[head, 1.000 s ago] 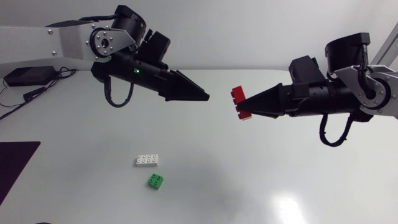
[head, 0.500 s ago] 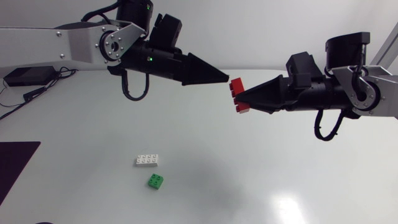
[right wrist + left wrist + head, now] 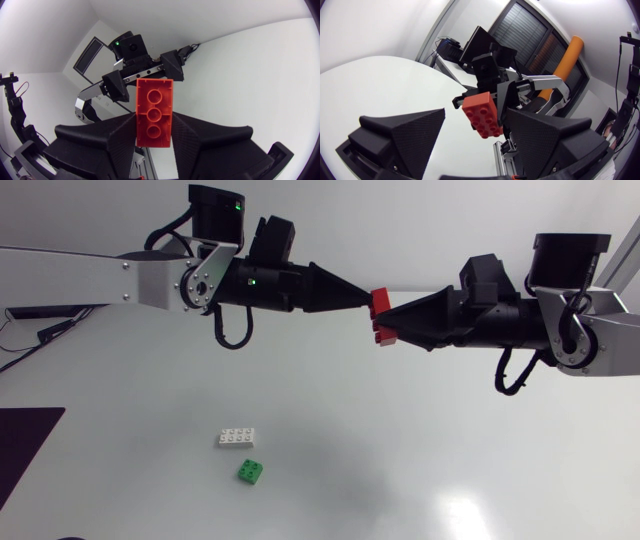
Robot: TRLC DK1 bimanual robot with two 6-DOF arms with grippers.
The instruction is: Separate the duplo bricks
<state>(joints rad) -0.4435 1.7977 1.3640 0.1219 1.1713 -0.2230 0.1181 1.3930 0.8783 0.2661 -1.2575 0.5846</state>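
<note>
Right gripper [image 3: 154, 119], first entry: clamped on the red brick [image 3: 154, 112], one broad finger flat against each long side, studs facing away from the wrist camera. I hold that brick in the air over the far middle of the table [image 3: 450, 470], well above the surface. I cannot tell whether it is a single piece or two pressed together. Second entry, left gripper [image 3: 477, 113]: fingers spread wide with nothing gripped. From my left wrist view, the free end of the red brick sits in the gap between them, closer to one finger than the other, and I cannot tell whether it touches. Seen from the head camera, the two grippers meet tip to tip at the brick. My left arm comes in from the left and my right arm from the right, both about level. Third entry, white brick [image 3: 235, 437]: lying flat on the table, near and left of the grippers, studs up. Fourth entry, green brick [image 3: 250, 471]: smaller, just nearer than the white one and a little to its right, apart from it. Fifth entry, dark mat [image 3: 25, 442]: at the table's left edge, well apart from both loose bricks.
</note>
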